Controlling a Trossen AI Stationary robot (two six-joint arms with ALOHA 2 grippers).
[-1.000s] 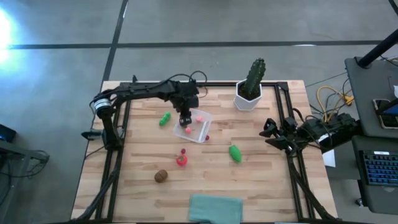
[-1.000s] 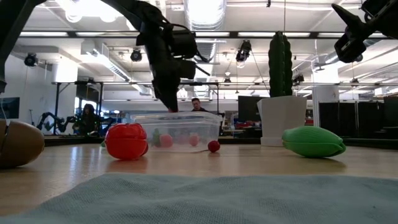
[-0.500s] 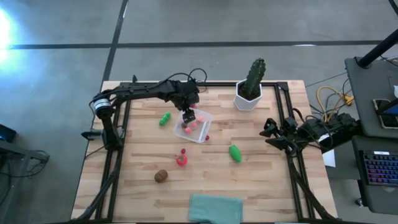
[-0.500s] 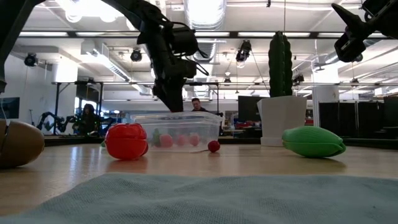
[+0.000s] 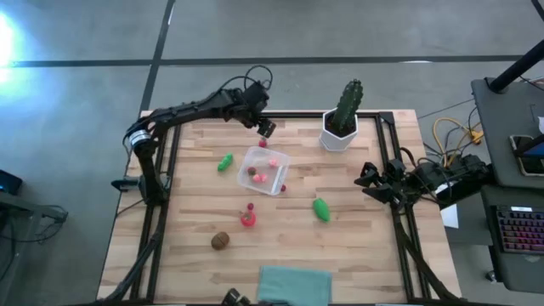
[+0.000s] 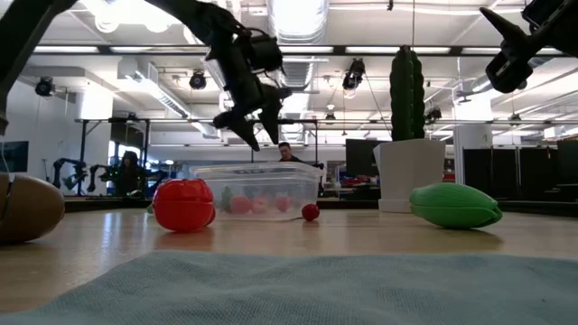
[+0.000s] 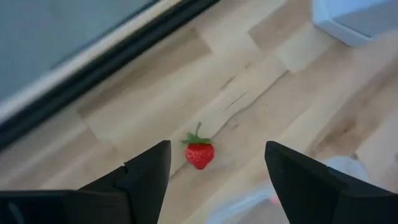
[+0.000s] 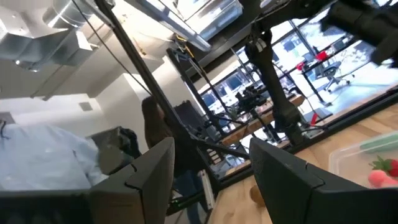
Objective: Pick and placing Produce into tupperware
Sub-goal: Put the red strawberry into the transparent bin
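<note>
The clear tupperware sits mid-table with several small pink and red pieces inside; it also shows in the low view. My left gripper is open and empty, raised beyond the tupperware's far side, its fingers on either side of a small red strawberry lying on the table. On the table lie two green pieces, a red piece, a tiny red one and the brown kiwi. My right gripper waits open at the table's right edge.
A tall cactus in a white pot stands at the far edge, right of my left gripper. A teal folded cloth lies at the near edge. Black frame rails run along the table's sides.
My left gripper has risen out of the tupperware and gone toward the table's far edge, past the tupperware's far rim. In the low view its fingers have opened. The pink pieces stay in the tupperware.
</note>
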